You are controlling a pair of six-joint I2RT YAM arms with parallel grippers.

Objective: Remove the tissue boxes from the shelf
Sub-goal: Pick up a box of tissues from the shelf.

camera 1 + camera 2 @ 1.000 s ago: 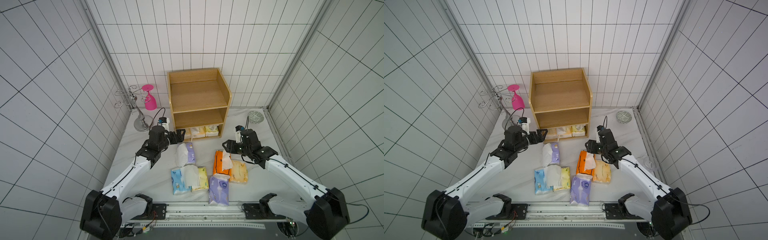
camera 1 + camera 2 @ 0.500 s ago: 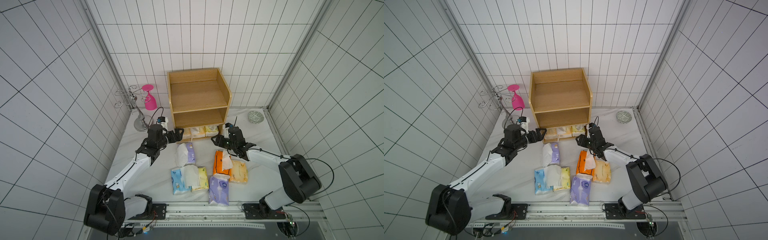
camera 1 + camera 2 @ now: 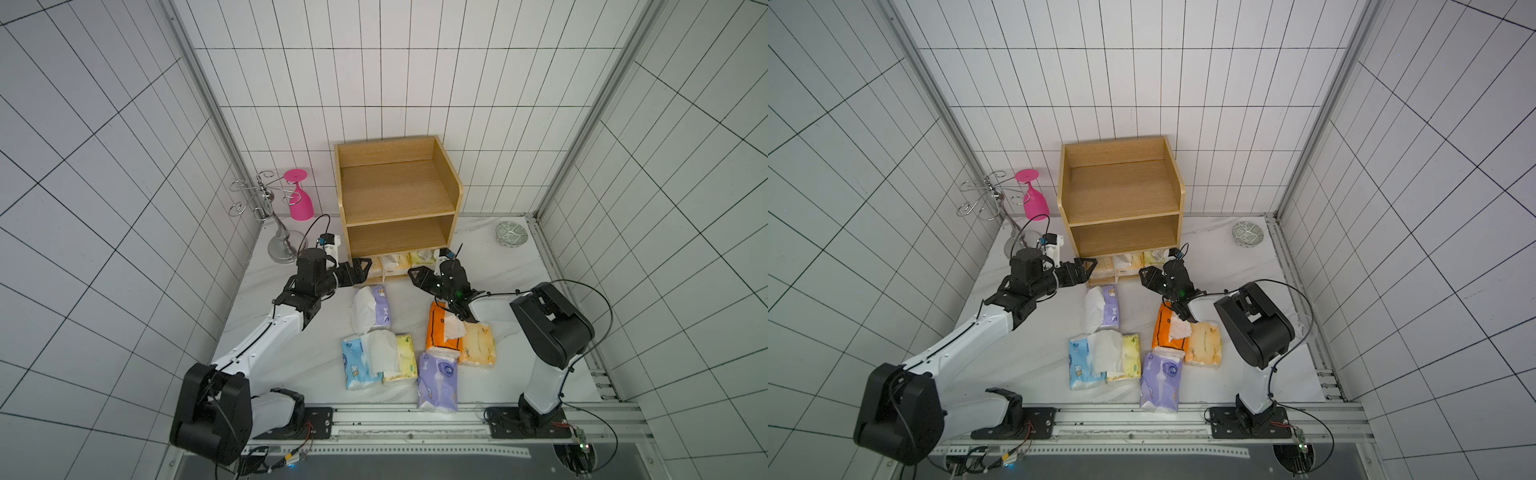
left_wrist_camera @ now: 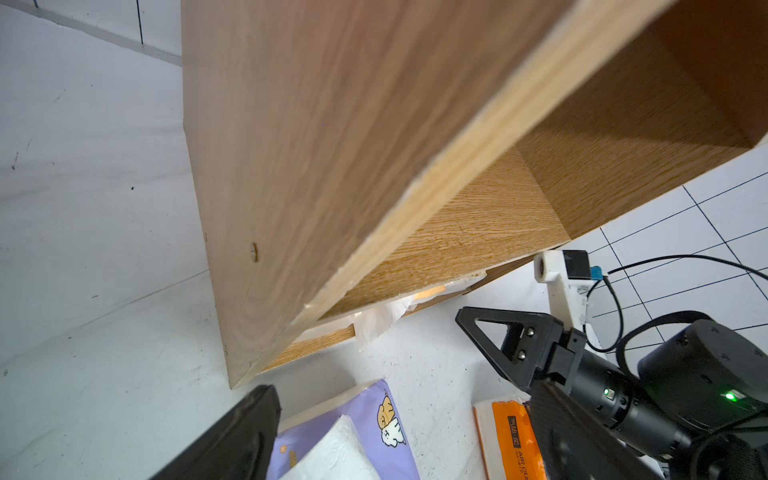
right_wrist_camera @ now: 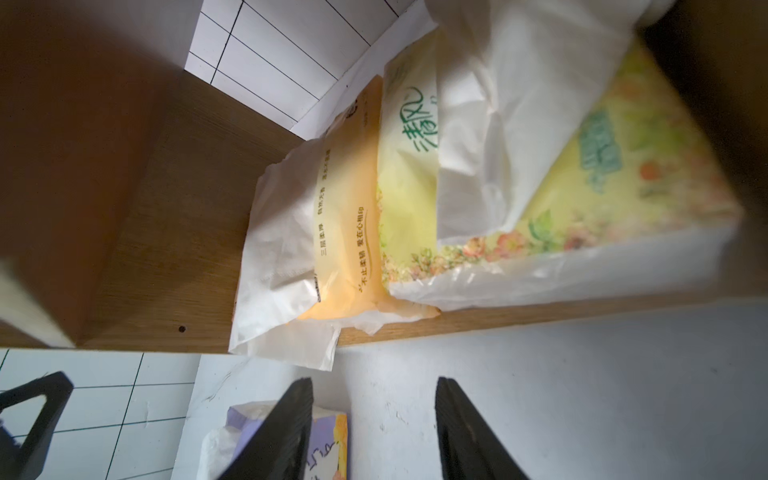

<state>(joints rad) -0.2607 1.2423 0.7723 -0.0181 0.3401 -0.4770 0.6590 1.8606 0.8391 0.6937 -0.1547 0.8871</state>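
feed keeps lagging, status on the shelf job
Left gripper open by shelf corner. Right gripper open, facing bottom tier. Pale orange pack, yellow pack not yet out. Path to them unblocked.

Green "清风" on yellow pack (image 5: pixel 615 178), perhaps "AIR CU" on orange pack (image 4: pixel 509 440)

Two white-and-black robot arms rise from bases at the near edge of the tabletop (image 3: pixel 505 274). The left arm (image 3: pixel 266 336) stretches long and low toward the far middle. The left gripper (image 3: pixel 360 268) points sideways toward the right side, jaws wide apart and holding nothing. The right arm (image 3: pixel 548 324) is folded sharply, elbow raised near the right edge, forearm reaching inward. The right gripper (image 3: pixel 420 277) sits near the left one without touching it, jaws parted and empty.
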